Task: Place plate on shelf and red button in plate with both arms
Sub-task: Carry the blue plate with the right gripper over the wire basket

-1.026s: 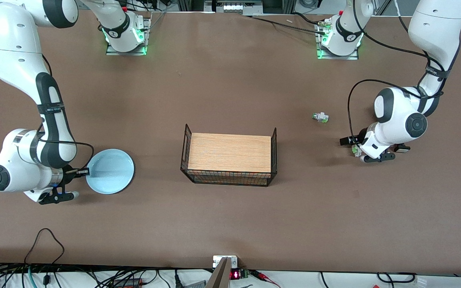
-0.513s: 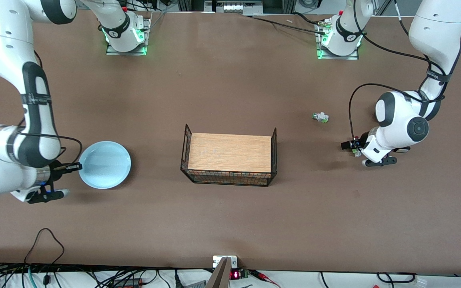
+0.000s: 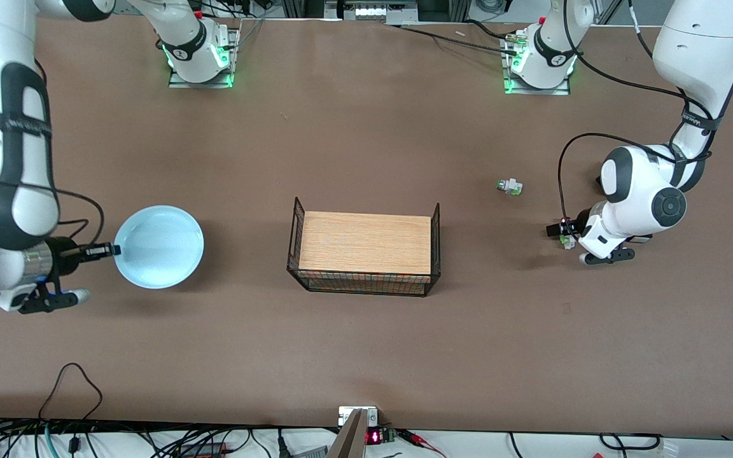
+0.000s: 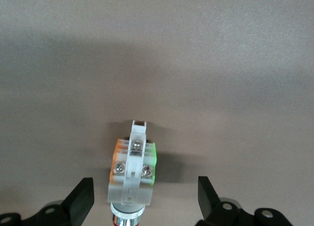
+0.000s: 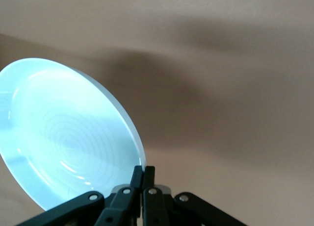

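Pinching the rim of the pale blue plate (image 3: 159, 247), the right gripper (image 3: 114, 250) has its fingers (image 5: 142, 179) squeezed tight together on the edge, and the plate hangs tilted above the brown table (image 3: 366, 356) at the right arm's end, shadow underneath. Over at the left arm's end, the left gripper (image 4: 145, 202) is spread wide with a finger on each side of the red button (image 4: 132, 169). That little white part with green and orange sides sits between the fingers (image 4: 81, 199) without touching either one, resting on the table. Mid-table is the wire rack with the wooden top (image 3: 364, 247). Farther from the camera, toward the left arm's base, lies a similar white-green part (image 3: 509, 186). The left arm is bent down low, wrist near the tabletop.
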Motion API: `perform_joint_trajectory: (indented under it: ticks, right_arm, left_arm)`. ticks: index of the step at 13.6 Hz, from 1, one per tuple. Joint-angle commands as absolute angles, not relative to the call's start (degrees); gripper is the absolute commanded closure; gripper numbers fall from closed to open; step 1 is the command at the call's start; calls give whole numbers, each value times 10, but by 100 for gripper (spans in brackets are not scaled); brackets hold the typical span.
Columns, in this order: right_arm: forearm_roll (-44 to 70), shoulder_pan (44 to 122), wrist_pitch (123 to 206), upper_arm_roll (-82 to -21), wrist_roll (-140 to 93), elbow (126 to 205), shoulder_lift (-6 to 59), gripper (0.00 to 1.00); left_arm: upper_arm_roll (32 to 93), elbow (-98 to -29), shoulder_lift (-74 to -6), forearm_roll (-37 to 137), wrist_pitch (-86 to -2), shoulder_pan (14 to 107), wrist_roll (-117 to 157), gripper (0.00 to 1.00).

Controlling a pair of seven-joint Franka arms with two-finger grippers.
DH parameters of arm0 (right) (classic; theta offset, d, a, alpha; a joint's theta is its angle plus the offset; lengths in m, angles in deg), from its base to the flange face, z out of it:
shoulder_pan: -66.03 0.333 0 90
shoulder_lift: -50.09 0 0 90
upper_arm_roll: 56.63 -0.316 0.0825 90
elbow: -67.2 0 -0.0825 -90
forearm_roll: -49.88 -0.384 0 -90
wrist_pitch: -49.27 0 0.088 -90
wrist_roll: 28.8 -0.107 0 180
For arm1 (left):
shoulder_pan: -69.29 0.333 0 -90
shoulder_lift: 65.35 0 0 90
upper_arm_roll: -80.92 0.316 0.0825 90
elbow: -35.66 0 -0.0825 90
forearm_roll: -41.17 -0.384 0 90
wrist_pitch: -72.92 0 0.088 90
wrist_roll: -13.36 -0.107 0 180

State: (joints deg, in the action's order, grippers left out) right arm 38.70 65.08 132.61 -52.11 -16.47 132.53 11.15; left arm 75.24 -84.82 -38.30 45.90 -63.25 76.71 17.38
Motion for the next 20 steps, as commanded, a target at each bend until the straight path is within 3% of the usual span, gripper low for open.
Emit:
perform_joint_trajectory:
  ticks: [1, 4, 5, 10, 14, 20]
  right_arm:
    - [348, 655, 1294, -524, -220, 1330, 152, 100]
    - [343, 689, 1278, -523, -302, 1331, 180, 100]
    - [342, 704, 1278, -523, -329, 1331, 192, 100]
    - [342, 801, 1279, -523, -487, 1330, 213, 100]
    - [319, 859, 1293, -522, -586, 1329, 213, 100]
    - [283, 919, 1326, -523, -691, 1310, 224, 100]
  left_arm:
    - [755, -835, -378, 448, -619, 770, 170, 70]
    - [755, -826, -377, 448, -613, 770, 172, 96]
    - [756, -821, -377, 448, -607, 769, 171, 100]
    - [756, -777, -383, 448, -542, 769, 170, 100]
    - [754, -653, -389, 448, -387, 769, 171, 100]
    - [753, -518, -392, 448, -267, 767, 169, 99]
